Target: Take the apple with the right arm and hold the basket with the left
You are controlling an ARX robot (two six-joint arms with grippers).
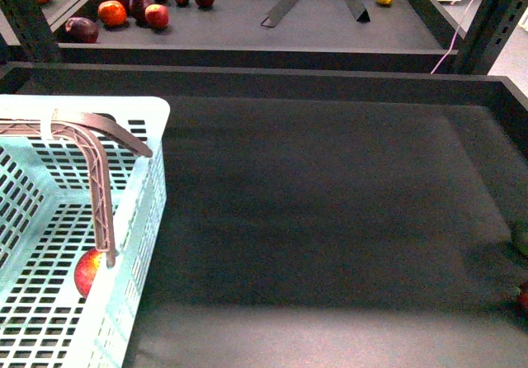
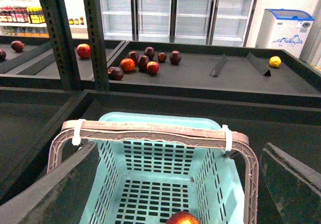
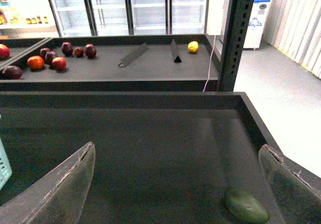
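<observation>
Apple lies inside basket; left pincer and right pincer spread wide, empty.

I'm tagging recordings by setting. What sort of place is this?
Probably a grocery store or a mock-up of one: glass-door fridges, dark produce shelves with loose red fruit, and a pale turquoise slotted plastic shopping basket.

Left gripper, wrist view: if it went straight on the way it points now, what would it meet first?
Most likely the basket: its tied brown handles cross right ahead of the open left gripper, with the apple lying on the basket floor below. Depth is unclear, so handles or floor could come first.
</observation>
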